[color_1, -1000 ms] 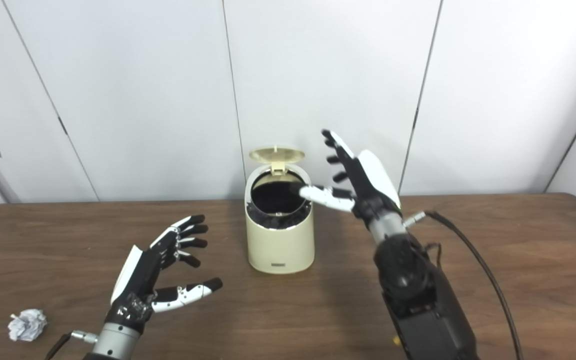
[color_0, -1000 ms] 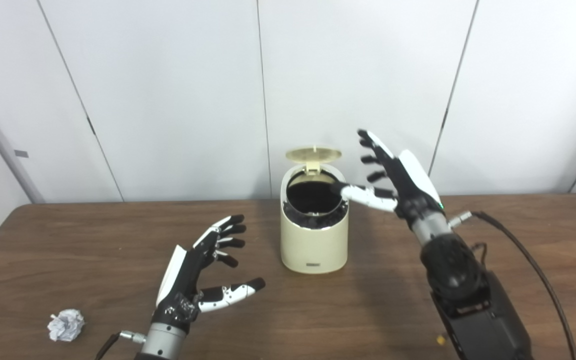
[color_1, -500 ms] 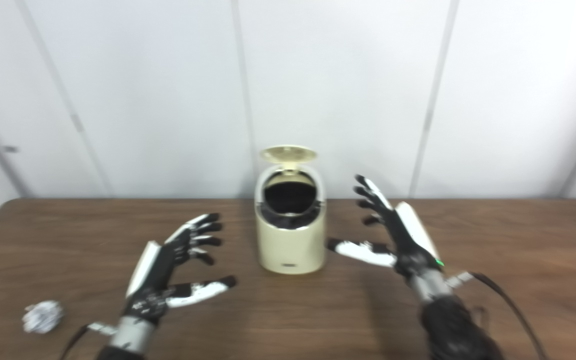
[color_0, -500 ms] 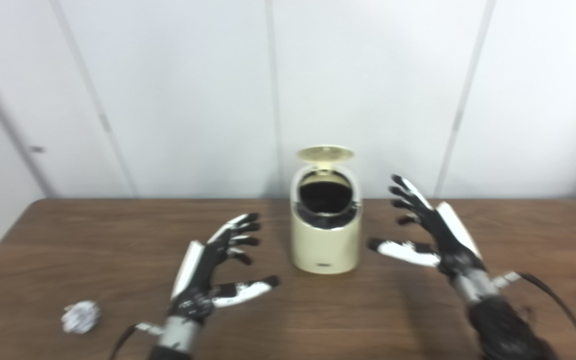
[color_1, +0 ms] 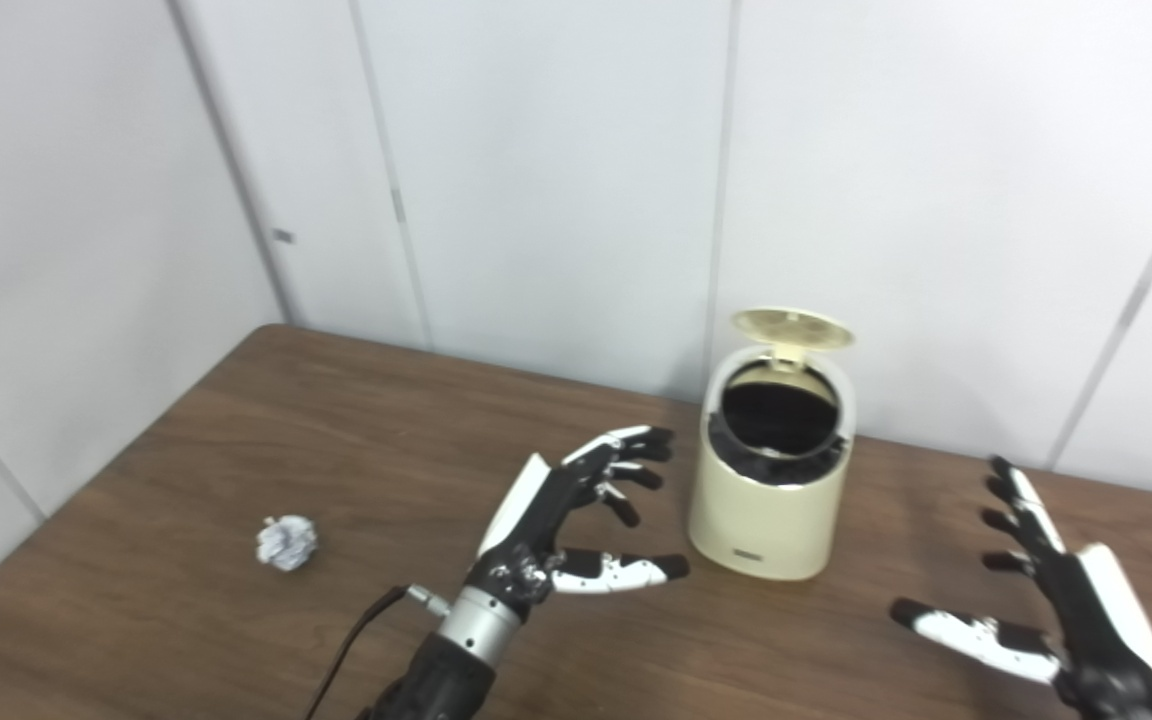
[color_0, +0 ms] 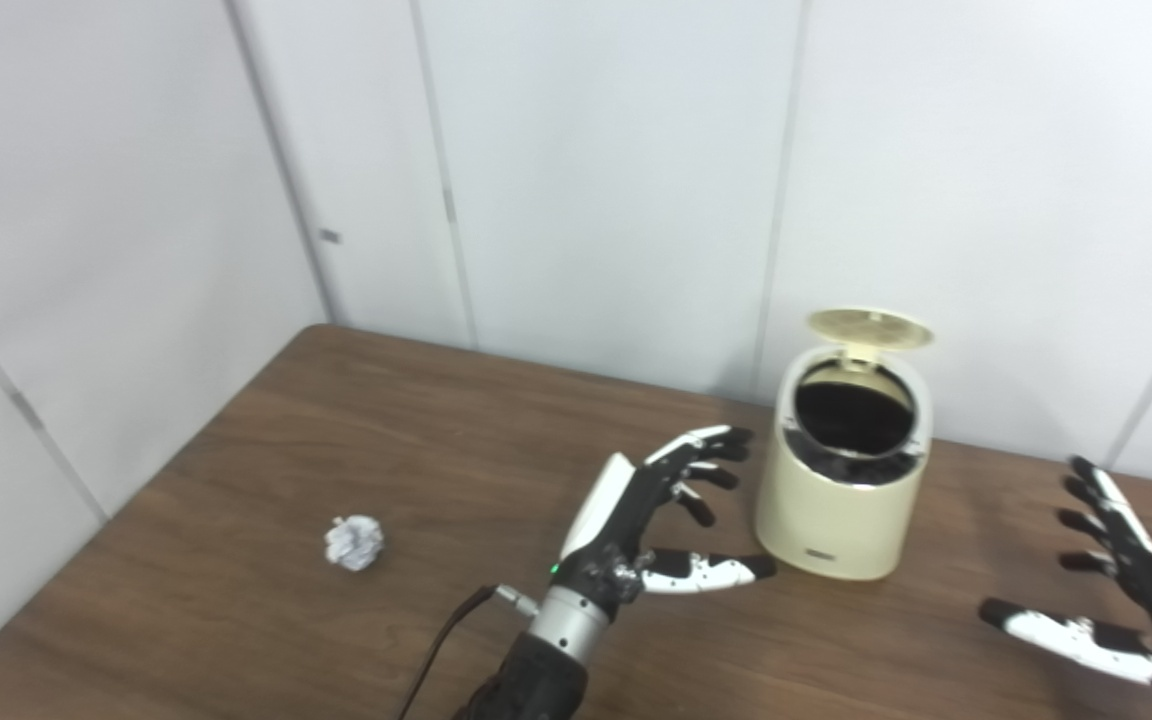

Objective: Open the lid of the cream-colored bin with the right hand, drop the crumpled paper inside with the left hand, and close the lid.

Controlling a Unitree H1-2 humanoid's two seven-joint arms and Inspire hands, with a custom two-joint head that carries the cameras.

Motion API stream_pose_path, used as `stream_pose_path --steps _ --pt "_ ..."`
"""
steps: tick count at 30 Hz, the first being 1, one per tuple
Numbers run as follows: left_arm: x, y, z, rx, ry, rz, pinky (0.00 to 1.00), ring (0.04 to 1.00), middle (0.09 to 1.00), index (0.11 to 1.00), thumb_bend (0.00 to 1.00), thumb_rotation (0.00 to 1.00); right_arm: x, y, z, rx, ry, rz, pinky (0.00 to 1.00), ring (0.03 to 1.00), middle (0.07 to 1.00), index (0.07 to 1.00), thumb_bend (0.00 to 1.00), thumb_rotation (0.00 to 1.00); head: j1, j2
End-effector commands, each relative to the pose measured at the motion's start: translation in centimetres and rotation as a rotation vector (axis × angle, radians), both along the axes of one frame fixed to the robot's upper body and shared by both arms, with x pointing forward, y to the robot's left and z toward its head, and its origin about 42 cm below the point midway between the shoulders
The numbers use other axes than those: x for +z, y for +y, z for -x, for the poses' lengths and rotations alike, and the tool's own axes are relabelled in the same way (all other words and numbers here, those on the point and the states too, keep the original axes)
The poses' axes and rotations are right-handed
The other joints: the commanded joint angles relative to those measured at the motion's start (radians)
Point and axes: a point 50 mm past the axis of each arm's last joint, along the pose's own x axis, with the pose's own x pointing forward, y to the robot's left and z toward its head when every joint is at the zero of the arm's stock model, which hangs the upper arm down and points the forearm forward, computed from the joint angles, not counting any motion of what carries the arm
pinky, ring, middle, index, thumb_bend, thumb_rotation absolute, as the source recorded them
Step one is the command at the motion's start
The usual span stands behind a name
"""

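Observation:
The cream-colored bin (color_0: 844, 500) stands on the brown table (color_0: 416, 440) near the wall, its round lid (color_0: 869, 326) tipped up and the dark inside showing. A crumpled paper ball (color_0: 354, 542) lies on the table well to the left. My left hand (color_0: 651, 520) hovers open just left of the bin, fingers spread, holding nothing. My right hand (color_1: 1056, 590) is open too, low at the right edge, well clear of the bin.
White wall panels (color_0: 586, 180) close off the back and left of the table. A cable (color_0: 441, 645) runs from my left wrist toward the front edge. The table's left edge slants near the paper ball.
The camera has swung left, shifting the whole picture right. My right hand has drawn back from the bin's rim, down and to the right. The lid stays up; the left hand holds its pose.

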Motion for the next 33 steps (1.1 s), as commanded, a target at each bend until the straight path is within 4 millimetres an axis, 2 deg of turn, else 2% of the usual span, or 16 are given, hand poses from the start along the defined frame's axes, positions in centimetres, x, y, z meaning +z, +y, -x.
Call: stream_pose_path --steps 1,5,10,12,15,19,22,25,29,31,33 --pt "2.1 0.5 0.4 0.030 -0.078 -0.032 0.51 0.679 0.777 0.783 0.72 0.06 2.4 -0.3 -0.5 0.024 -0.079 -0.008 0.72 0.896 0.960 1.000 0.74 0.34 0.005 0.000" --pt "3.0 2.6 2.0 0.097 -0.075 -0.131 0.51 0.669 0.763 0.783 0.71 0.05 2.5 -0.3 -0.6 0.032 -0.062 -0.015 0.70 0.886 0.959 0.995 0.77 0.38 0.014 -0.006" --pt "4.4 6.1 4.6 0.272 -0.086 -0.381 0.53 0.662 0.729 0.767 0.73 0.02 2.6 -0.4 -0.9 0.034 -0.064 -0.004 0.63 0.857 0.948 0.995 0.79 0.41 0.022 -0.008" --pt "5.3 7.6 5.7 0.333 -0.076 -0.485 0.50 0.640 0.723 0.760 0.74 0.00 2.7 -0.3 -1.2 0.036 -0.068 -0.001 0.59 0.849 0.942 0.992 0.80 0.41 0.022 -0.008" --pt "6.5 9.7 6.6 0.385 -0.037 -0.588 0.49 0.634 0.726 0.754 0.77 0.00 2.9 -0.2 -1.4 0.037 -0.075 -0.006 0.59 0.856 0.943 0.990 0.80 0.41 0.022 -0.008" --pt "7.7 11.8 6.9 0.398 0.000 -0.685 0.49 0.647 0.741 0.738 0.80 0.00 3.3 0.0 -1.6 0.042 -0.077 0.001 0.56 0.850 0.941 0.985 0.83 0.42 0.009 -0.002" --pt "8.6 13.0 7.0 0.399 0.018 -0.740 0.49 0.647 0.735 0.725 0.82 0.00 3.4 0.1 -1.5 0.049 -0.078 0.006 0.56 0.860 0.948 0.989 0.82 0.37 0.012 -0.001" --pt "9.4 14.1 7.0 0.409 0.043 -0.827 0.49 0.643 0.731 0.696 0.83 0.00 3.4 0.1 -1.4 0.054 -0.076 0.011 0.56 0.856 0.951 0.989 0.83 0.40 0.019 0.002" --pt "10.0 16.1 7.2 0.441 0.089 -0.960 0.44 0.604 0.714 0.644 0.85 0.00 3.3 0.2 -1.3 0.064 -0.073 -0.009 0.59 0.863 0.954 0.986 0.84 0.40 0.017 0.005" --pt "10.0 16.9 7.3 0.458 0.121 -1.025 0.43 0.600 0.709 0.657 0.85 0.00 3.3 0.2 -1.3 0.064 -0.069 -0.014 0.60 0.866 0.957 0.985 0.83 0.38 0.017 0.005" --pt "10.1 17.4 7.3 0.477 0.162 -1.071 0.43 0.613 0.726 0.711 0.88 0.01 3.2 0.2 -1.3 0.063 -0.068 -0.012 0.60 0.866 0.958 0.986 0.84 0.39 0.017 0.005"
